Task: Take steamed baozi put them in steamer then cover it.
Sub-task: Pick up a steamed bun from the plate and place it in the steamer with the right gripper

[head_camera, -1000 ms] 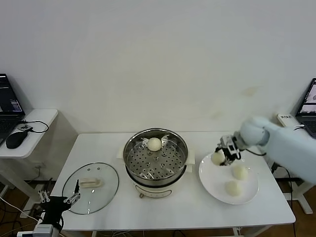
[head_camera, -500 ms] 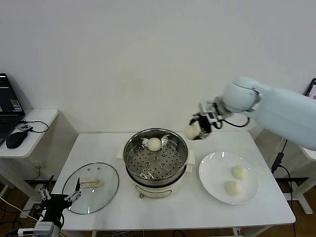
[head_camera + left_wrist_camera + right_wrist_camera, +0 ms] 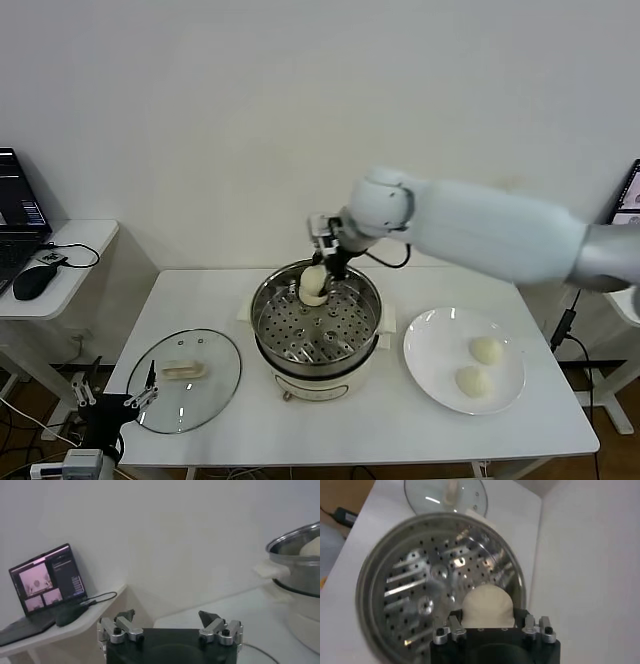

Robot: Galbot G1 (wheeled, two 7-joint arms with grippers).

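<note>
My right gripper [image 3: 320, 268] hangs over the far side of the steamer [image 3: 316, 322], fingers closed on a bun [image 3: 487, 607]. Straight beneath it lies perforated tray, and I think another bun sits just alongside. The left gripper [image 3: 112, 402] idles wide open, off the worktop by the cover [image 3: 184, 379].

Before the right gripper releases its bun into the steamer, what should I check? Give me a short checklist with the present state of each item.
1. Right gripper holds a baozi: ok.
2. It is above the steamer, at the far side of the perforated tray: ok.
3. Landing spot free: cannot tell; the bun already inside is hidden behind the held one in the head view.
4. Cover lies off the pot, on the table: ok.
5. Left gripper open and parked raised, at the table's near-left corner, clear of the pot: ok.
6. Two buns wait on the plate: ok.
</note>
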